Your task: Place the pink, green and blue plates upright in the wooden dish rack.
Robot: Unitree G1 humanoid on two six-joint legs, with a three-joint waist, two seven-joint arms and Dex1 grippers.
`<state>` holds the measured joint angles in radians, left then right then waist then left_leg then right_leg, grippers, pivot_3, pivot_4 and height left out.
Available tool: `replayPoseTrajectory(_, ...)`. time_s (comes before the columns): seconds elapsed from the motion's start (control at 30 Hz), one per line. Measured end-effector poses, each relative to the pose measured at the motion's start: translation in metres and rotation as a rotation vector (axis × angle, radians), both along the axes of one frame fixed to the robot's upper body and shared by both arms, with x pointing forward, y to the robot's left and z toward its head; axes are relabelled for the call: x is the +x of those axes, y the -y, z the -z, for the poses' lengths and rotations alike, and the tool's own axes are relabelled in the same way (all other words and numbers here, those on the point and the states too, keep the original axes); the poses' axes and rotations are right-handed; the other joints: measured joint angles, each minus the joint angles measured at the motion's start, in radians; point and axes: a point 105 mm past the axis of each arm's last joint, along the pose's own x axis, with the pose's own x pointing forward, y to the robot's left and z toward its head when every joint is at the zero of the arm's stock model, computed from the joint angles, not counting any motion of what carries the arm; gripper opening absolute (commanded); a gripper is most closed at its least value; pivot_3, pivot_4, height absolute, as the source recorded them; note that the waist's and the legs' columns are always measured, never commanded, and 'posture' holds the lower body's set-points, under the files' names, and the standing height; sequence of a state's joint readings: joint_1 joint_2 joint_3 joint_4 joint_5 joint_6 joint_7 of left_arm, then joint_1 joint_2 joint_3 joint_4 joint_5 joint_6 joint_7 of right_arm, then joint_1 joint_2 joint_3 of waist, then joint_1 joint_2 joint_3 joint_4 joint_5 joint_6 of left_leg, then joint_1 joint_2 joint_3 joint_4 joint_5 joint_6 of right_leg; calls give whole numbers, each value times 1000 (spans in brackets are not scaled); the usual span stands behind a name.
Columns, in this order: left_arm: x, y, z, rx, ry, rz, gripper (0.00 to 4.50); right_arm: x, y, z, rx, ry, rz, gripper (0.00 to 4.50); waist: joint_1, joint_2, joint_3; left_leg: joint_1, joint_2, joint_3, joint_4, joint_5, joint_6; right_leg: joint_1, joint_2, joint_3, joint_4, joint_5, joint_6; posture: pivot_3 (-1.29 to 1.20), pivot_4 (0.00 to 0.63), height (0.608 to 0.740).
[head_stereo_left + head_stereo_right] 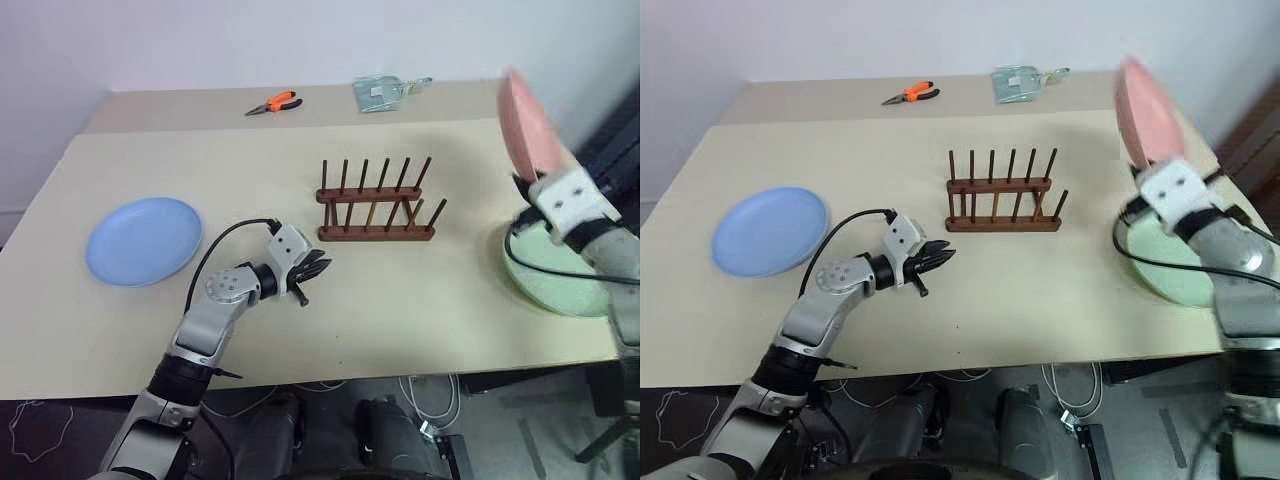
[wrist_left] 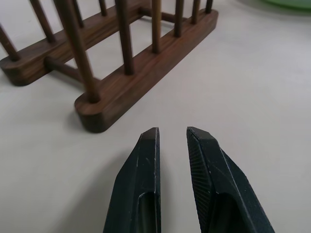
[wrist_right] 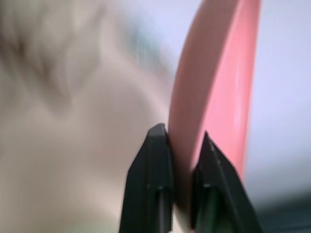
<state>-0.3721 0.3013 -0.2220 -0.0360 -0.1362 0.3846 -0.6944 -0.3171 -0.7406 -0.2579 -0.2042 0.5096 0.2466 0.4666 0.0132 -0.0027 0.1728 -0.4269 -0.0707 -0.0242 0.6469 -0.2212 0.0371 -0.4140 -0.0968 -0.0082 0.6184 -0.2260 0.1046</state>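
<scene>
The pink plate point(image 1: 528, 125) is lifted on edge above the table's right side, with my right gripper point(image 1: 530, 185) shut on its lower rim point(image 3: 218, 97). Just below it the green plate point(image 1: 555, 280) lies flat at the table's right edge. Far to the left the blue plate point(image 1: 143, 240) lies flat. The wooden dish rack point(image 1: 375, 200) stands at the middle with nothing between its pegs. My left gripper point(image 1: 318, 268) hovers low just left of the rack's near end point(image 2: 141, 73), its fingers nearly together and holding nothing.
Orange-handled pliers point(image 1: 275, 102) and a clear plastic packet point(image 1: 385, 92) lie at the far edge of the table point(image 1: 420, 330). Cables hang below its front edge.
</scene>
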Motion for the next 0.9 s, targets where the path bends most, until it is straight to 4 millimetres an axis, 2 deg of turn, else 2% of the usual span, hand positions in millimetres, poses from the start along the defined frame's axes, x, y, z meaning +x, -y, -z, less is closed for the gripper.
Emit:
replayPoseTrajectory(0.07, -1, 0, -1, -10, -5, 12, 886, -15, -18, -21, 173, -30, -169, 40, 6, -1, 0, 0, -1, -1, 1, -1, 1, 2, -1, -2, -2, 0, 0, 0, 150, 719)
replayPoseTrajectory(0.13, -1, -1, -3, -26, -12, 17, 886, -23, -23, -28, 254, -61, -234, 40, 12, -1, 0, 0, -1, -1, 1, -2, 3, 3, -2, -2, -4, 0, -1, 0, 150, 719)
replayPoseTrajectory(0.3, -1, -3, -7, -46, -16, 17, 886, -21, -34, -13, 394, -196, -286, 40, 13, 0, 0, -1, -1, -1, 0, -2, 3, 1, -3, -1, -4, 0, -1, 0, 150, 719)
replayPoseTrajectory(0.5, -3, -4, -9, -54, -13, 16, 886, -10, -37, 6, 483, -273, -245, 40, 14, 0, 0, -1, -1, 0, 0, -2, 3, 1, -3, -1, -4, 0, -1, 0, 150, 719)
replayPoseTrajectory(0.6, -3, -5, -11, -52, -4, 17, 886, -2, -32, 13, 488, -298, -178, 40, 14, 0, 0, -1, -1, 0, 0, -2, 3, 1, -3, -1, -4, 0, -1, 0, 150, 719)
replayPoseTrajectory(0.7, -4, -5, -12, -55, -1, 17, 886, 4, -33, 25, 473, -334, -140, 1272, 14, 0, 0, -1, -1, 0, 0, -2, 3, 0, -3, -1, -4, 0, -1, 0, 150, 719)
replayPoseTrajectory(0.83, -4, -6, -12, -53, -3, 16, 886, 9, -27, 31, 429, -325, -72, 3261, 15, 0, 0, -1, -1, 0, -1, -2, 3, 0, -3, -1, -4, 0, -1, 0, 150, 719)
replayPoseTrajectory(0.9, -4, -7, -11, -50, -6, 16, 886, 10, -21, 27, 396, -286, -38, 3261, 15, 0, 0, -1, -1, 0, -1, -2, 3, 0, -3, -1, -4, 0, -1, 0, 150, 719)
